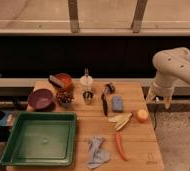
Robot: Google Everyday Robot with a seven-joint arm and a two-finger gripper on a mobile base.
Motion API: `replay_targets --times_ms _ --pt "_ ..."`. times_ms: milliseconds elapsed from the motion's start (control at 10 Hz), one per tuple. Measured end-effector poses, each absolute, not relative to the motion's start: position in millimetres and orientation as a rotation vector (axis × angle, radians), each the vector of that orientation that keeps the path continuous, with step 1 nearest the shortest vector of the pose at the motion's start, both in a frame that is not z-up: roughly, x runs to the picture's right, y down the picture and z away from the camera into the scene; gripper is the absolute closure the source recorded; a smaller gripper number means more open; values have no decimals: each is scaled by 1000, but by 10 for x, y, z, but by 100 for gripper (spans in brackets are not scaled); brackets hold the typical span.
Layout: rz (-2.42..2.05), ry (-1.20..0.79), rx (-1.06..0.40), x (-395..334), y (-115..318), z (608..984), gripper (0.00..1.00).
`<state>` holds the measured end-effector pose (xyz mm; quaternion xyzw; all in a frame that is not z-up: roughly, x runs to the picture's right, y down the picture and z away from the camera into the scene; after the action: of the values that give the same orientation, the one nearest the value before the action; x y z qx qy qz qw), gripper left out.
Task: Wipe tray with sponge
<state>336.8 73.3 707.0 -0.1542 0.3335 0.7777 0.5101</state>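
1. Your end effector [157,101] hangs open and empty, just off the worktop's [138,147] right edge.
2. The sponge [118,103] lies blue face up, near and camera-left of the end effector. Descend squarely over it, jaws astride its short sides, clear of the dark utensil [104,103] just beside it.
3. The tray [38,141] sits well beyond the sponge, farther left and nearer the camera.

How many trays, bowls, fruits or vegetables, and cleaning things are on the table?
Trays: 1, green tray
Bowls: 2, purple bowl, orange bowl
Fruits or vegetables: 3, banana, round fruit, carrot
Cleaning things: 2, sponge, cloth
Total: 8
The gripper hangs open beyond the table's right edge, holding nothing.
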Motion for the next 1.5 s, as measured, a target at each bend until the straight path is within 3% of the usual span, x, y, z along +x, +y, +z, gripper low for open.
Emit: replay_targets --times_ms 500,800,1300,1500 --pt "1872 801 -371 3364 732 7062 36" --pt "1863 697 -369 3273 675 6998 36" --pt "1736 503 -440 2216 449 7263 36" --pt "1727 500 -438 2160 441 7287 36"
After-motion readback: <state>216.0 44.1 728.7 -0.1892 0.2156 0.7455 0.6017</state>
